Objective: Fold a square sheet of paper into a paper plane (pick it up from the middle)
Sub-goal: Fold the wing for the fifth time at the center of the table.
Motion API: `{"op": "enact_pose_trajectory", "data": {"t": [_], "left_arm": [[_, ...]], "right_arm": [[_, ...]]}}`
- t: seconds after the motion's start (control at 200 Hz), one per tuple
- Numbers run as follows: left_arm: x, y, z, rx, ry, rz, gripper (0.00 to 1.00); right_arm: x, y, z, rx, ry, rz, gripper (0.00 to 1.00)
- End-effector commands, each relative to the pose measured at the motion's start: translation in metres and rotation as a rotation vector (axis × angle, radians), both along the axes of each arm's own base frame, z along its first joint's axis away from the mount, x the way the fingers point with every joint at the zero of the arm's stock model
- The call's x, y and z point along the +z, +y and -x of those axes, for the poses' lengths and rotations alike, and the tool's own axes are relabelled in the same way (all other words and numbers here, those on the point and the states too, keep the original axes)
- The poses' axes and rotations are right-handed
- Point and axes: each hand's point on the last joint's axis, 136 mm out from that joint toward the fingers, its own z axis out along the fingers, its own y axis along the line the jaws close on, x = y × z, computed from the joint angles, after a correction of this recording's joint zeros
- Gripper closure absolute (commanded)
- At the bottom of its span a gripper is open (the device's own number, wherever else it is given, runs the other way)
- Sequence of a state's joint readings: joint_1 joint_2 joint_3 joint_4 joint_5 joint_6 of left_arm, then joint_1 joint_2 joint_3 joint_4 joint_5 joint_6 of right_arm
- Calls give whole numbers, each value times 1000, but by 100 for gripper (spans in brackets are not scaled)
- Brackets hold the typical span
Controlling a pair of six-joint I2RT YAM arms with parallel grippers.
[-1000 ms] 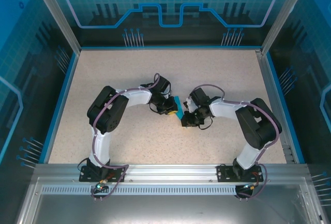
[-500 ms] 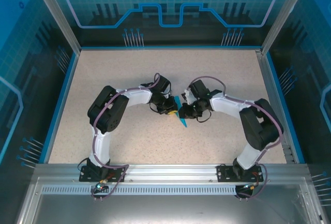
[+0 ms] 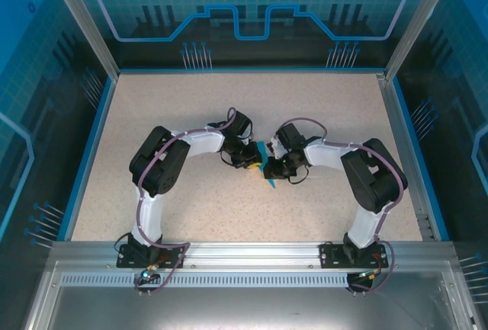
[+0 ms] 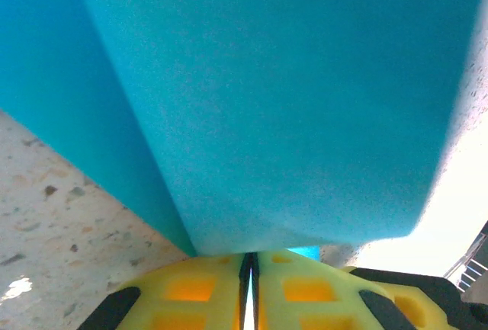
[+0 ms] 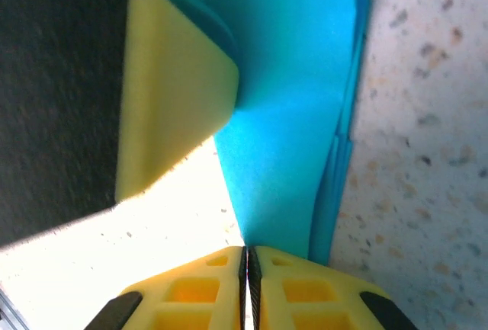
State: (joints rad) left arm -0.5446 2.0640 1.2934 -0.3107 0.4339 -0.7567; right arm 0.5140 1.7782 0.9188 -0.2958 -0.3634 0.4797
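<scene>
A speckled beige table [image 3: 152,116] lies inside a blue-panelled enclosure with aluminium posts, and the two arms meet near its middle. The left gripper [image 4: 249,263] has its yellow fingers pressed together with only a hairline seam between them. They pinch the paper plane [image 4: 290,101], whose cyan surface rises straight out of that seam. The right gripper [image 5: 245,257] is just as narrow but unclamped, moving along the same paper on the opposite side. From above, the plane is a slim cyan strip between the two wrists. Its long axis runs far to near, leaning slightly right, with the pointed end toward the arm bases; whether it touches the table I cannot tell. The right wrist view adds stacked paper edges along the plane's right side and one yellow finger [image 5: 171,86] of the left gripper lying against the sheet. The left wrist view gives a rounded fold close to the lens, too fine for the overhead camera to resolve
</scene>
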Motion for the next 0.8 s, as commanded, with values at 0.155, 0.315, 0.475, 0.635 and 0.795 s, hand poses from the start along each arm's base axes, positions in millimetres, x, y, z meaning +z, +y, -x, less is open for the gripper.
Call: {"op": "enact_pose_trajectory", "data": {"t": [0.155, 0.315, 0.475, 0.635, 0.795], "left_arm": [[-41, 26, 11, 25, 64, -165, 87], [-41, 25, 10, 25, 61, -158, 87], [-39, 23, 10, 23, 61, -146, 87], [-38, 22, 11, 16, 61, -138, 87], [-35, 20, 11, 13, 58, -126, 87]], "right_arm": [[-8, -37, 66, 43, 133, 72, 88], [38, -18, 31, 25, -31, -21, 87], [52, 0, -2, 8, -100, -64, 87], [31, 14, -12, 28, -69, -53, 87], [10, 16, -14, 23, -28, -16, 88]]}}
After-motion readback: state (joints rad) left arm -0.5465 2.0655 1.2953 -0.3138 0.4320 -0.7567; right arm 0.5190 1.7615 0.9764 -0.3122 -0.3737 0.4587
